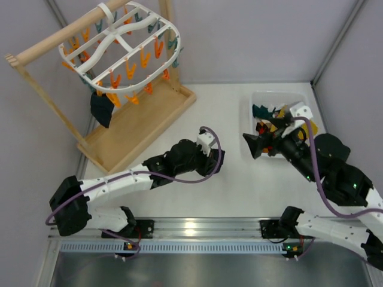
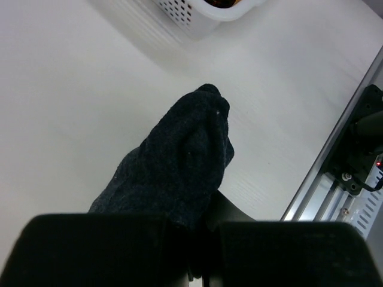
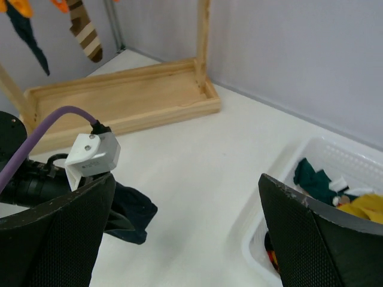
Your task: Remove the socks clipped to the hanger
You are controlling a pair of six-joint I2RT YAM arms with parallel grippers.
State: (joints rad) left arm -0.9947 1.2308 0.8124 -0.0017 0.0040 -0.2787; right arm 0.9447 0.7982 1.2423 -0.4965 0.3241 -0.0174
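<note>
The white oval hanger (image 1: pixel 119 54) with orange and teal clips hangs from the wooden rod at the far left. A dark sock (image 1: pixel 102 109) hangs clipped under it. The right wrist view shows a brown-and-cream striped sock (image 3: pixel 84 30) and a dark teal sock (image 3: pixel 27 33) hanging there. My left gripper (image 1: pixel 218 160) is over the middle of the table, shut on a black sock (image 2: pixel 179 161), which also shows in the right wrist view (image 3: pixel 128 212). My right gripper (image 1: pixel 256 145) is open and empty (image 3: pixel 188 239) at the left edge of the white basket.
The white basket (image 1: pixel 257 101) at the right holds several socks, among them a teal one (image 3: pixel 311 176) and a yellow one (image 3: pixel 359 206). The wooden stand's tray base (image 1: pixel 140 122) lies at the left. A metal rail (image 1: pixel 197 227) runs along the near edge.
</note>
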